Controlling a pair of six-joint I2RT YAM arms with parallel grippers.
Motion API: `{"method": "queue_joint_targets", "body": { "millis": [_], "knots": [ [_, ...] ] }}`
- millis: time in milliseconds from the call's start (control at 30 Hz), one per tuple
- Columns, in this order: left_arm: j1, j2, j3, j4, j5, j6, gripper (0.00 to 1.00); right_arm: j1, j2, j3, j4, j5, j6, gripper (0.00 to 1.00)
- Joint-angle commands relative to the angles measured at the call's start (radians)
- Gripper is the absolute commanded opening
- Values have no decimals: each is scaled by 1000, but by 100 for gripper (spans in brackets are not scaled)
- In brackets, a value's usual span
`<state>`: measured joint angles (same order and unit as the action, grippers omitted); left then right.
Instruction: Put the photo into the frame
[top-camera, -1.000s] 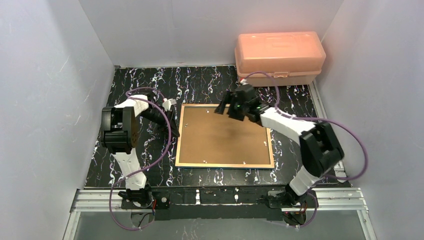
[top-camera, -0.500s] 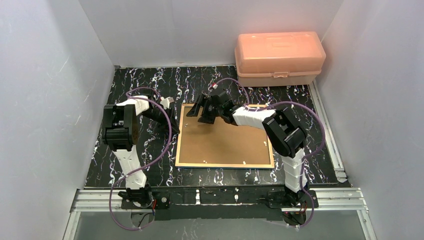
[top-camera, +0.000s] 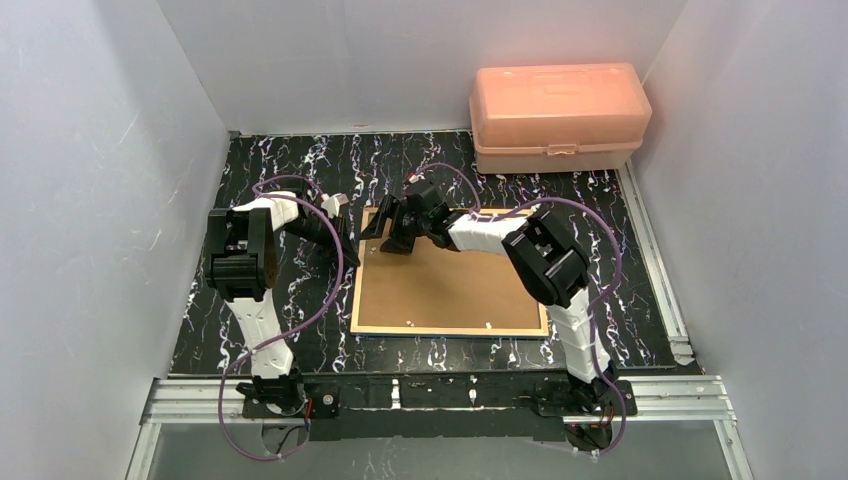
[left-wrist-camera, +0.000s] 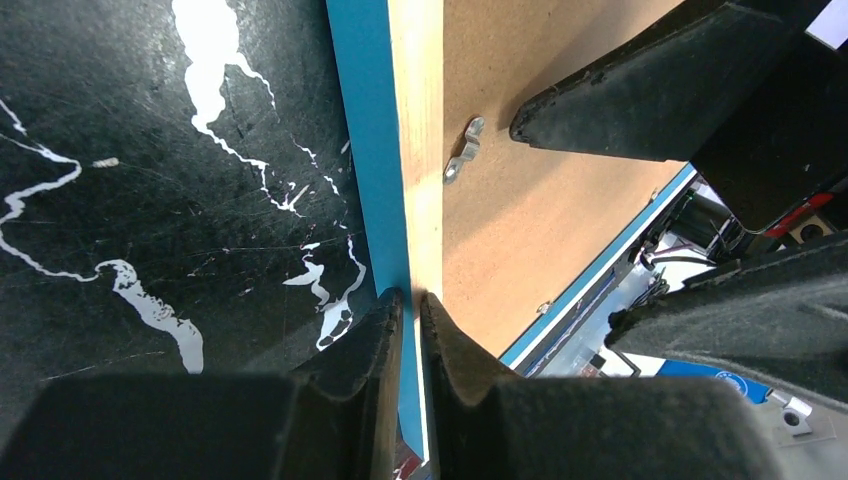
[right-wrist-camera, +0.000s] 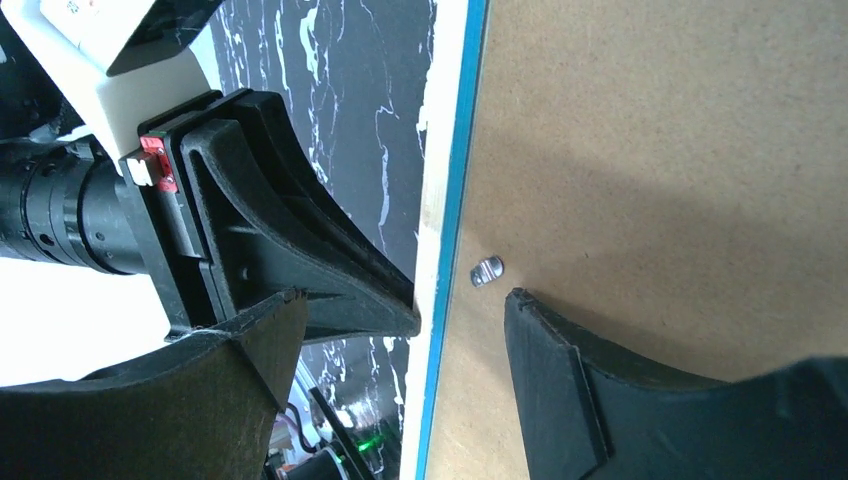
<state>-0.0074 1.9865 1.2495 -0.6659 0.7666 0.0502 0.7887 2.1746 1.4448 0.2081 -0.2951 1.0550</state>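
Two grippers work at the left edge of the frame (top-camera: 446, 331), toward its far corner.

Frame position: on the black marbled table (top-camera: 300, 170), face down, between the two arms. The brown backing (top-camera: 450, 285) is uppermost, with a pale wood border around it. A blue side face shows in both wrist views. Whether the gripped edge is raised off the table cannot be told.

A pink box (top-camera: 556, 112) stands at the far right of the table, well apart from the frame.

Left gripper (left-wrist-camera: 407, 300): jaws almost fully closed, with only a thin slot between the fingertips. The frame's left edge runs into that slot, with the blue face on one finger's side and the wood border on the other's. The grip takes the frame's edge only.

Right gripper (right-wrist-camera: 408, 298): jaws wide apart, nothing held. Its arm extends across the frame from the right. One finger (right-wrist-camera: 580, 380) hangs over the backing, its tip just beside a small metal clip (right-wrist-camera: 487, 270) near the border; contact with the backing cannot be told. The other finger (right-wrist-camera: 220, 390) lies outside the frame, just beside the left gripper. The frame's left edge runs between these two fingers
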Motion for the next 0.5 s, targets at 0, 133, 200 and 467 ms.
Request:
{"method": "queue_joint_targets", "body": {
  "millis": [0,133,200,467],
  "knots": [
    [4,5,-18,-3,-3,3,9,6,27,62,20,-30,22,79],
    [4,3,-16,-4,-6,4,8,11,42,65,20,-37,30,78],
    [4,4,-16,-4,-7,5,8,13,48,67,18,-42,31,78],
    [4,5,-17,-5,-2,2,7,16,59,67,28,-48,37,78]
  ]
}}
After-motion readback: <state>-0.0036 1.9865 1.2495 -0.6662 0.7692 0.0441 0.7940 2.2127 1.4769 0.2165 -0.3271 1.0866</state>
